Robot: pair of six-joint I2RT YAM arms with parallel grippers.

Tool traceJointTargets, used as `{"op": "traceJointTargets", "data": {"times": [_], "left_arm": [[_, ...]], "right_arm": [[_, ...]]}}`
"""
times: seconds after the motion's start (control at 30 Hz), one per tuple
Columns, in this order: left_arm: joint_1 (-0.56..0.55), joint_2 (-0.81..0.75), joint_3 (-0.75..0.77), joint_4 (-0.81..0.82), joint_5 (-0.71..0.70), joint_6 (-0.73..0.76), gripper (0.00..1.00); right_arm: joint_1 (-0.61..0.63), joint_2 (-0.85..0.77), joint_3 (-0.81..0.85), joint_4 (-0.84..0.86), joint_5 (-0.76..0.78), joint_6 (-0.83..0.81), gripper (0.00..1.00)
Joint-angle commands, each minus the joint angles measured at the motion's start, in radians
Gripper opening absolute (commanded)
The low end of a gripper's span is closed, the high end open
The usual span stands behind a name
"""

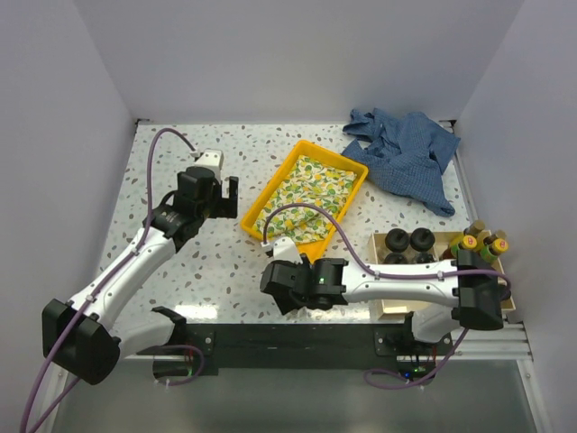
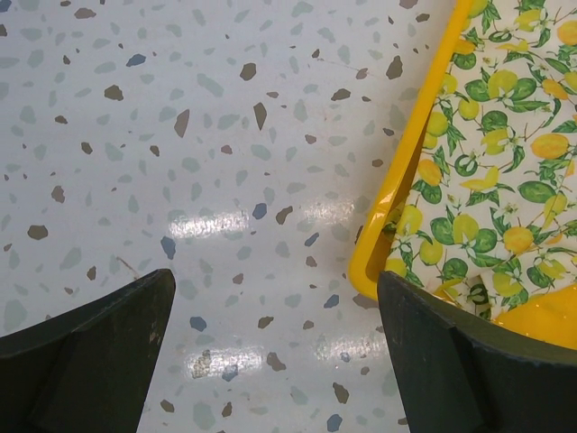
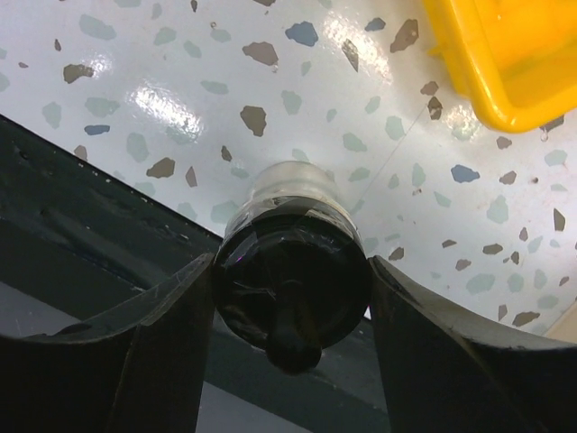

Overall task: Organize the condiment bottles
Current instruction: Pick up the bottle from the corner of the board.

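The right gripper (image 3: 293,302) is closed onto a small condiment bottle (image 3: 290,257), dark with a clear end, with both fingers pressed against its sides. It is over the speckled table (image 3: 180,108) at 6 o'clock from the yellow tray (image 1: 269,189). The left gripper (image 2: 275,352) stands spread wide and holds nothing, above bare table at 9 o'clock from the tray. The other bottles (image 1: 407,242) sit in a box (image 1: 394,308) at 3 o'clock from the right gripper.

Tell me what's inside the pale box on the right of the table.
In the box, black-lidded jars stand at the left end, yellow-capped amber bottles at the right. The right arm crosses over it and covers its middle, so the rest cannot be seen.
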Motion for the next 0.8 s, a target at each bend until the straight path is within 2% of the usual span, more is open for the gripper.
{"op": "traceJointTargets", "data": {"times": [0.0,0.1,0.13,0.17,0.23,0.33,0.43,0.47,0.53,0.63,0.77], "left_arm": [[0.007,-0.023,-0.005,0.037,-0.006,0.012,1.00],[0.007,-0.029,-0.005,0.038,-0.006,0.012,1.00],[0.007,-0.029,-0.003,0.038,-0.004,0.011,1.00],[0.007,-0.032,-0.003,0.041,-0.003,0.011,1.00],[0.007,-0.036,-0.003,0.041,0.002,0.011,1.00],[0.005,-0.042,-0.003,0.038,0.005,0.009,1.00],[0.007,-0.048,-0.006,0.041,0.009,0.009,1.00],[0.005,-0.048,-0.005,0.043,0.011,0.009,1.00],[0.007,-0.049,-0.006,0.041,0.014,0.009,1.00],[0.007,-0.051,-0.005,0.043,0.017,0.011,1.00],[0.007,-0.054,-0.005,0.040,0.006,0.011,1.00]], "right_arm": [[0.005,-0.090,0.017,-0.069,0.049,0.090,0.47],[0.005,-0.142,0.012,-0.118,0.052,0.137,0.33],[0.005,-0.157,0.008,-0.127,0.063,0.146,0.10],[0.005,-0.174,0.006,-0.148,0.078,0.159,0.00],[0.005,-0.219,0.011,-0.179,0.129,0.209,0.00],[0.002,-0.245,0.064,-0.320,0.233,0.341,0.00],[0.003,-0.213,0.161,-0.542,0.322,0.513,0.00],[0.000,-0.199,0.211,-0.669,0.371,0.559,0.00],[-0.010,-0.171,0.259,-0.786,0.396,0.701,0.00],[-0.065,-0.191,0.267,-0.805,0.362,0.722,0.00],[-0.119,-0.343,0.195,-0.807,0.376,0.786,0.00]]}}
